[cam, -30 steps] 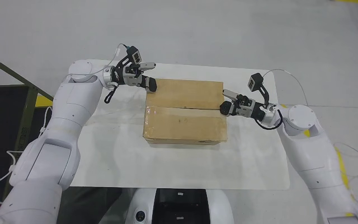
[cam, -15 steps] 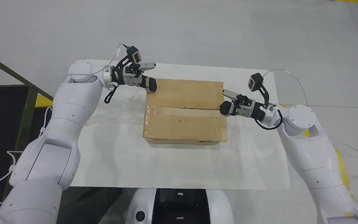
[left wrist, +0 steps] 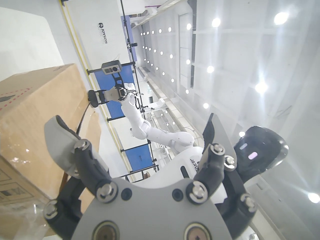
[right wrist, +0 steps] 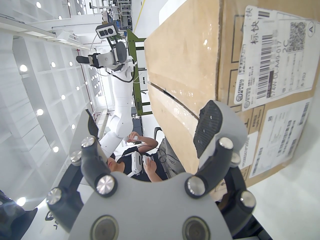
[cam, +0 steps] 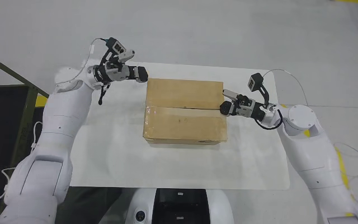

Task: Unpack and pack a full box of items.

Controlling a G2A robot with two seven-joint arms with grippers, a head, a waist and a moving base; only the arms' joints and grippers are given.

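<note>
Closed box [cam: 184,115] on the counter [cam: 112,151]. Open left claw [cam: 138,64] by its far corner; open right claw [cam: 225,101] at its end.

The box [right wrist: 185,51] bears, on its 3 o'clock end, a barcoded shipping label [right wrist: 275,53] and a second printed label [right wrist: 282,136].

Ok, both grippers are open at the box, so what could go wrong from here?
1. The right gripper sits at the seam on one end of the box. Pushing in may slide the box across the table, since the left gripper hangs clear of the far corner and braces nothing.
2. The top looks glossy with tape, so the fingers might slip or tear cardboard rather than lift a flap.
</note>
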